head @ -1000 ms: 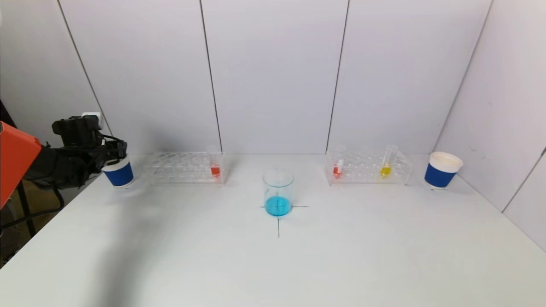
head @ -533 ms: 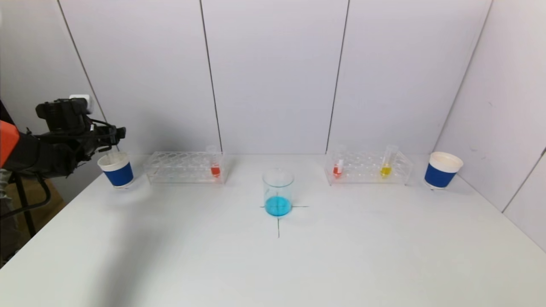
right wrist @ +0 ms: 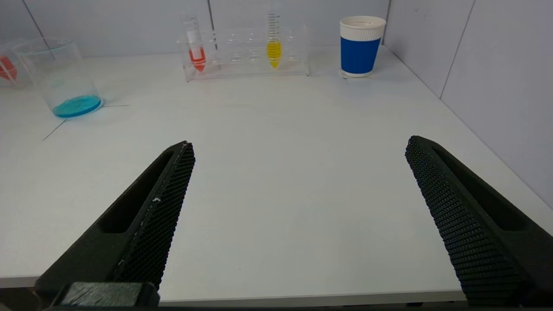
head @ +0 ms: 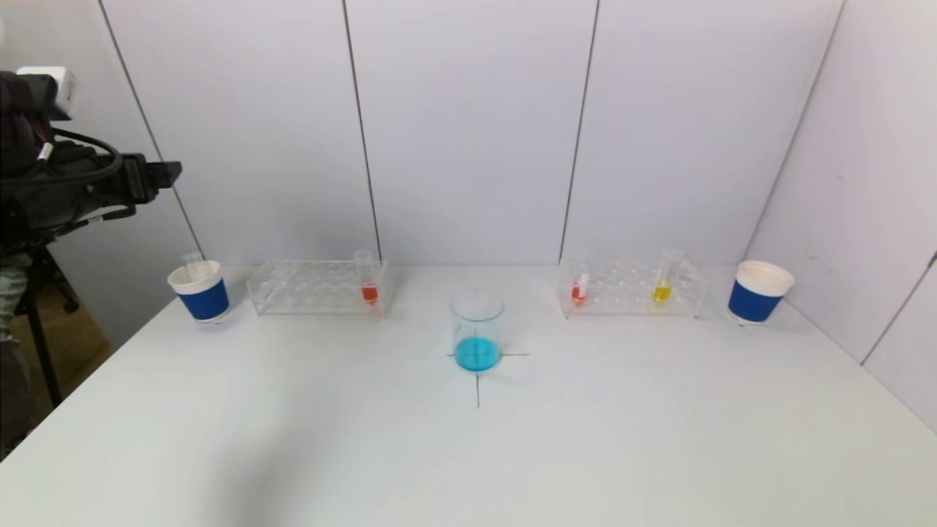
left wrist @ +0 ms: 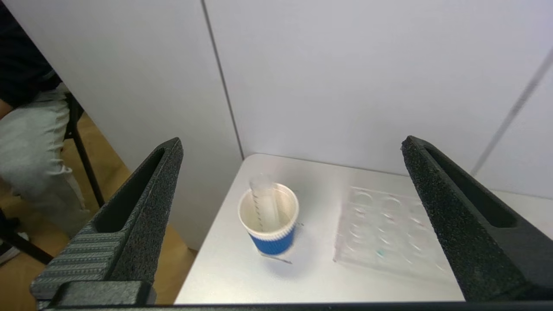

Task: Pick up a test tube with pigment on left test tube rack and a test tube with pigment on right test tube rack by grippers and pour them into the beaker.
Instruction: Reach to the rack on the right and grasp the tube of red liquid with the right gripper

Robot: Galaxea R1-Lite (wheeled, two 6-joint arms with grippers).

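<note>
The glass beaker [head: 477, 329] holds blue liquid at the table's centre. The left test tube rack [head: 315, 287] carries a red-pigment tube [head: 368, 282]. The right test tube rack [head: 633, 288] carries a red tube [head: 580, 285] and a yellow tube [head: 663, 282]. My left gripper [head: 167, 174] hangs open and empty, high above the left blue cup [head: 199, 291]. An empty tube [left wrist: 264, 201] leans inside that cup [left wrist: 268, 220]. My right gripper [right wrist: 299, 142] is open and empty over the table's near right edge, far from the right rack [right wrist: 246, 52].
A second blue cup [head: 760, 291] stands right of the right rack. White walls close the back and right. The table's left edge drops off beside the left cup, where a seated person [left wrist: 30, 142] and a stand's legs show.
My left gripper has opened and risen up and away from the left cup, leaving the empty tube standing in it. The right gripper has not moved.
</note>
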